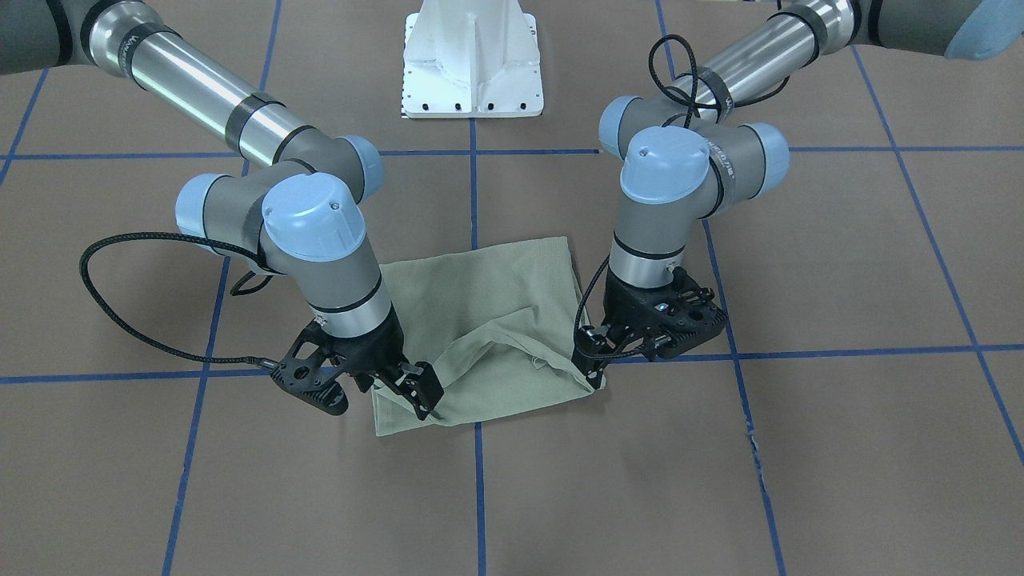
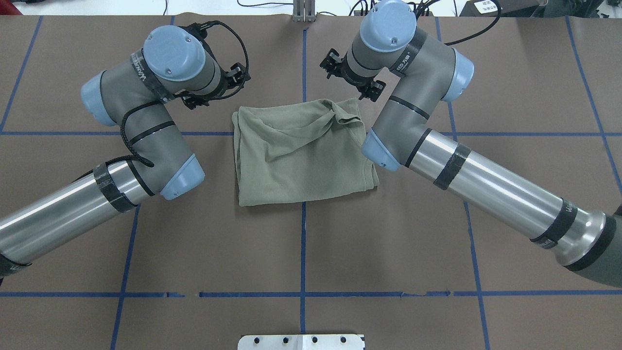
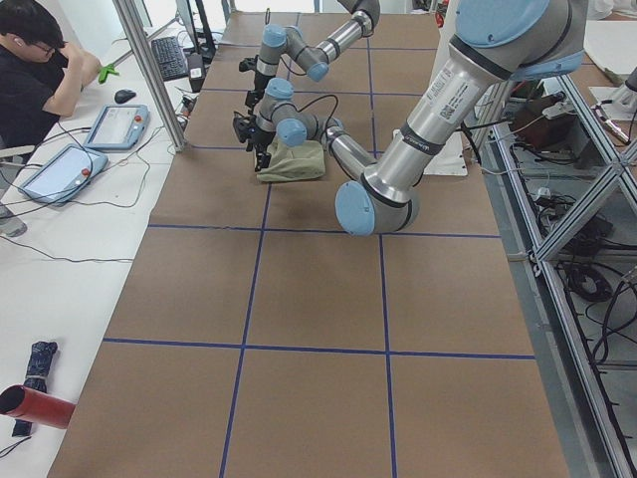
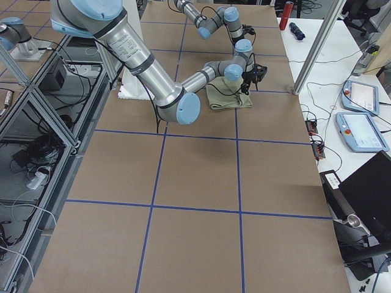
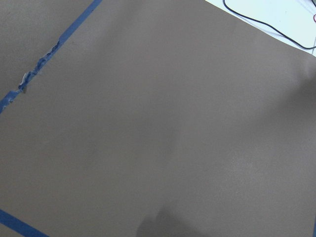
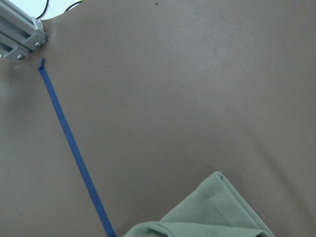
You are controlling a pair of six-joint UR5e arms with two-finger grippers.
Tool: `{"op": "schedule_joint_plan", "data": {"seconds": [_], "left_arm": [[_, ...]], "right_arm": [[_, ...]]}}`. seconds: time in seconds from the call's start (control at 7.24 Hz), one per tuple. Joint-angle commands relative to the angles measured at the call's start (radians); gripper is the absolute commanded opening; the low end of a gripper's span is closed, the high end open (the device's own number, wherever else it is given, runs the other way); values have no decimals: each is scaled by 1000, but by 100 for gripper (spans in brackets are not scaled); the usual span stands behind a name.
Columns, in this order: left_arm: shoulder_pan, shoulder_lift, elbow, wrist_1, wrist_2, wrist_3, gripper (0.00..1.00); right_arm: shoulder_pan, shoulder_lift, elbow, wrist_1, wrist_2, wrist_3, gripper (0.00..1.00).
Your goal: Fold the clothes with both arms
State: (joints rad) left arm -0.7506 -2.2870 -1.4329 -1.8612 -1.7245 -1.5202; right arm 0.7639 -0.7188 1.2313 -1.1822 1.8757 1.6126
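The sage-green shirt (image 1: 488, 320) lies folded into a rough square on the brown table, also in the overhead view (image 2: 301, 155). A loose upper layer wrinkles along its edge far from the robot. My right gripper (image 1: 380, 400) points down at one far corner. Its jaws look spread, with both fingers in the air above the table. My left gripper (image 1: 650, 348) hovers at the other far corner, jaws also spread. The right wrist view shows a shirt corner (image 6: 217, 212). The left wrist view shows only table.
The white pedestal (image 1: 472, 60) stands at the robot's side of the table. Blue tape lines (image 2: 303, 253) grid the brown surface. An operator (image 3: 40, 70) sits at a desk with tablets beyond the table's far edge. A red cylinder (image 3: 35, 406) lies there too.
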Motion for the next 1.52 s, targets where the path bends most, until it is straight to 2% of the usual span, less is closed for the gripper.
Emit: {"op": "schedule_joint_plan", "data": {"seconds": [0.0, 0.14, 0.28, 0.55, 0.83, 1.24, 1.38], "left_arm": [[-27, 41, -33, 4, -62, 98, 99], [-54, 72, -46, 2, -88, 151, 99], [-91, 93, -49, 1, -114, 205, 99], [-143, 159, -70, -24, -118, 279, 99], [-159, 185, -92, -24, -138, 291, 99], [-165, 187, -107, -18, -139, 290, 99], [-165, 187, -107, -16, -139, 288, 99]], "right_arm": [[-5, -2, 66, -52, 106, -36, 100], [-55, -2, 118, -132, 106, -52, 100], [-107, 1, 123, -160, 94, -77, 100], [-172, 2, 84, -165, 54, -248, 100], [-169, 60, -25, -162, 46, -347, 100], [-103, 171, -223, -134, 34, -445, 100], [-88, 176, -286, -57, 28, -447, 100]]}}
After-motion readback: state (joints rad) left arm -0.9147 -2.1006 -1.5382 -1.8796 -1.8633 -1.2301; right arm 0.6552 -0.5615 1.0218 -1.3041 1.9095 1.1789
